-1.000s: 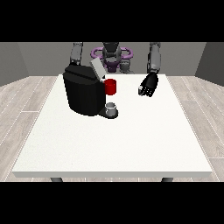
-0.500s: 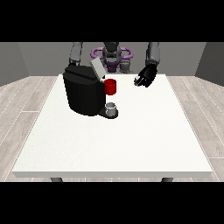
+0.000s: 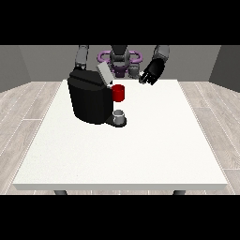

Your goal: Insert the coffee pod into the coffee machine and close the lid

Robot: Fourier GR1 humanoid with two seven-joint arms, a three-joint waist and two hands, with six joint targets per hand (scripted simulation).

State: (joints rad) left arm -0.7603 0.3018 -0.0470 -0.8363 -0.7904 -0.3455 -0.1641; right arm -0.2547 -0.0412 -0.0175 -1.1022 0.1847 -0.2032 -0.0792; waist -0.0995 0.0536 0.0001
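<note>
I see the black coffee machine point(image 3: 91, 101) standing on the white table point(image 3: 140, 150) toward the view's left and far edge, its grey lid point(image 3: 104, 74) tilted up and open, which I judge is how it must stand to take a pod; a red part point(image 3: 119, 93) juts from its front face, and whether that is the coffee pod itself or a piece of the machine I cannot tell; below it a small grey cup point(image 3: 120, 116) sits on the machine's base, placed there to catch what pours out.

The hand at the view's right point(image 3: 150, 76) hangs in the air above the table's far edge, to the right of the lid and apart from it; its fingers point down and toward the machine, and I cannot tell whether they are curled or straight, nor whether they hold anything; I read its height, level with the lid, as a position for reaching the lid or the pod slot.

Of the other side only an arm point(image 3: 81, 57) shows, dropping behind the machine; its hand is hidden; the lid is not yet closed, so I judge the task unfinished.
</note>
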